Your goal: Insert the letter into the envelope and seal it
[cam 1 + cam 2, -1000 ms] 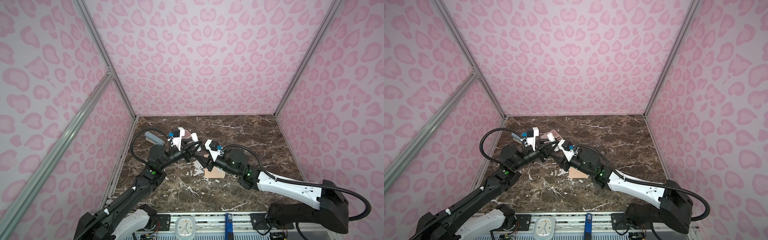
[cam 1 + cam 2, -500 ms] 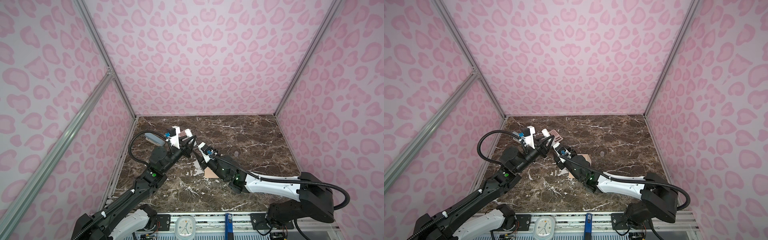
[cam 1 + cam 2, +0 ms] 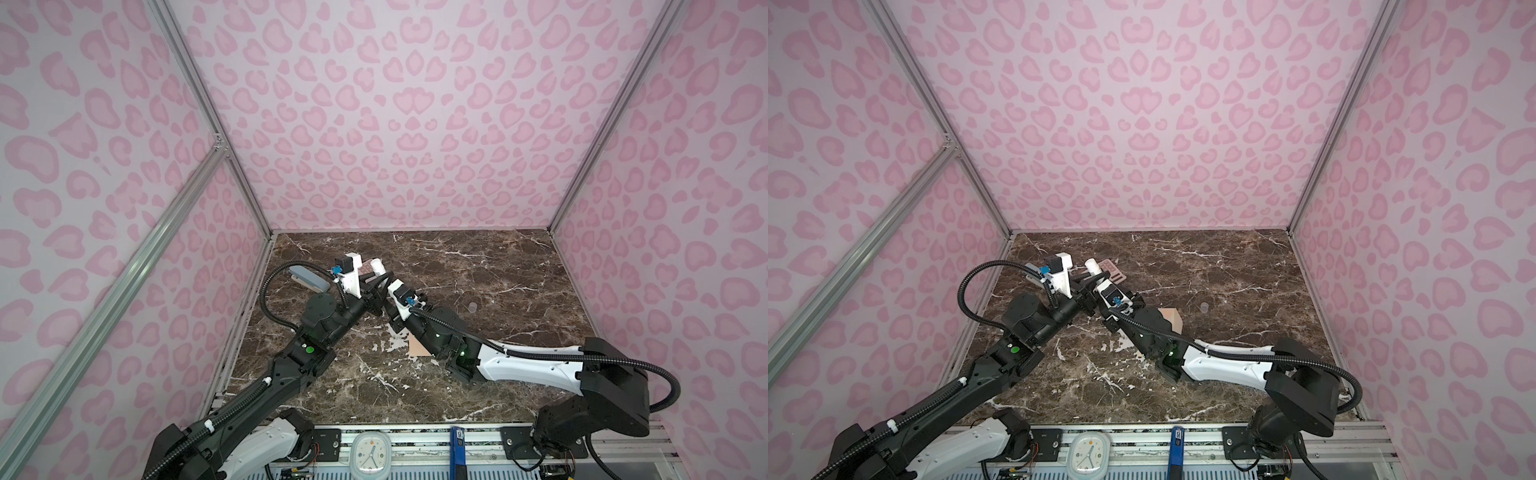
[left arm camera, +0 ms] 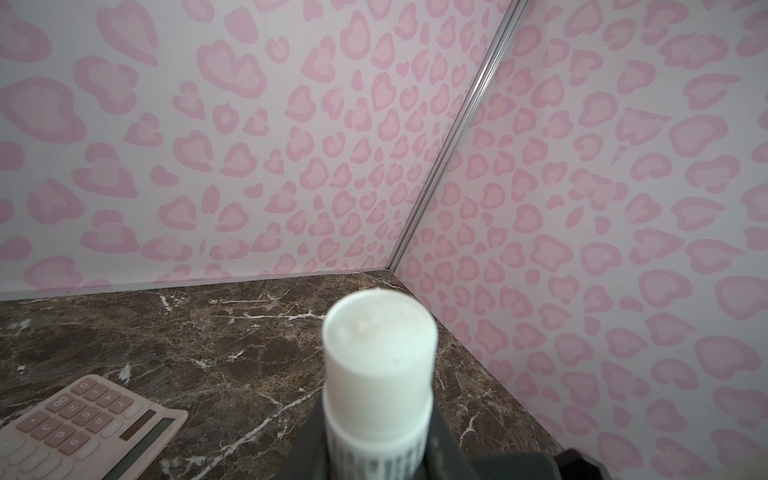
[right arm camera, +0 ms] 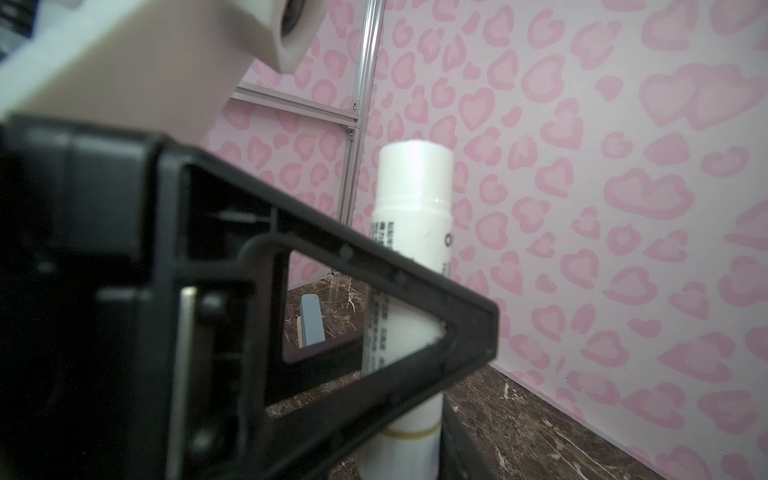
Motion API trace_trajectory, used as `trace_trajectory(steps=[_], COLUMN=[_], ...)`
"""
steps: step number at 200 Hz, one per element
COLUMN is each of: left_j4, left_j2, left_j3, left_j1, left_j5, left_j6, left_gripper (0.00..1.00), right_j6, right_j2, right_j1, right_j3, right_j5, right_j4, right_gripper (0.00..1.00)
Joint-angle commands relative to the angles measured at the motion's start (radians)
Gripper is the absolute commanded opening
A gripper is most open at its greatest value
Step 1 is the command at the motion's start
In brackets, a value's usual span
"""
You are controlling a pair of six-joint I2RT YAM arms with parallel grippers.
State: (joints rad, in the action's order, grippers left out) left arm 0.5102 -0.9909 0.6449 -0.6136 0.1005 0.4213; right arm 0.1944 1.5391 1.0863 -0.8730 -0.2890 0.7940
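1 peach-tan envelope (image 3: 417,348) corner beneath right arm (image 3: 519,365), left claw (image 4: 376,451) gripping glue stick (image 4: 380,353), right claw (image 3: 379,302) unclear

I get soft, even light from overhead in both top views. The pink walls (image 3: 415,124) read bright and flat, while the dark marble tabletop (image 3: 478,270) looks dim, with faint, diffuse shadows beneath the arms. The wide lens stretches the walls toward the frame edges. In the left wrist view the white tube (image 4: 380,353) is blurred up close. In the right wrist view the black finger (image 5: 374,270) nearest the lens is soft, and the wall behind it is sharper.
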Motion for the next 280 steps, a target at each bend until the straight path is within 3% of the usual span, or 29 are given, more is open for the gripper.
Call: trace_trajectory(steps=[1, 84, 124, 139, 158, 170, 224, 280], left_j4=[0.034, 0.025, 0.035, 0.024, 0.028, 0.045, 0.094, 0.126], left_j2=[-0.003, -0.013, -0.013, -0.014, -0.011, -0.012, -0.039, -0.049], left_j3=[0.0, -0.007, -0.017, -0.017, -0.019, -0.019, 0.001, 0.005], left_j1=[0.0, 0.005, 0.071, 0.077, 0.077, 0.077, 0.076, 0.063], left_j5=[0.0, 0.055, 0.239, 0.253, 0.245, 0.239, 0.242, 0.24], left_j6=[0.004, 0.023, 0.044, 0.038, 0.039, 0.045, 0.075, 0.091], left_gripper=[0.04, 0.04, 0.04, 0.04, 0.04, 0.04, 0.04, 0.04], right_j6=[0.011, 0.004, -0.048, -0.057, -0.069, -0.074, -0.081, -0.097], right_j2=[0.01, -0.032, -0.131, -0.163, -0.189, -0.194, -0.154, -0.078], right_j1=[0.001, 0.001, -0.006, -0.005, -0.006, -0.005, -0.006, -0.011], right_j3=[-0.01, -0.011, -0.006, -0.006, 0.0, 0.009, -0.003, -0.026], right_j5=[-0.018, 0.011, 0.175, 0.208, 0.188, 0.172, 0.102, -0.009], right_j4=[0.031, -0.027, -0.175, -0.224, -0.276, -0.279, -0.252, -0.167], right_gripper=[0.36, 0.08, 0.05, 0.11, 0.32, 0.38, 0.45, 0.47])
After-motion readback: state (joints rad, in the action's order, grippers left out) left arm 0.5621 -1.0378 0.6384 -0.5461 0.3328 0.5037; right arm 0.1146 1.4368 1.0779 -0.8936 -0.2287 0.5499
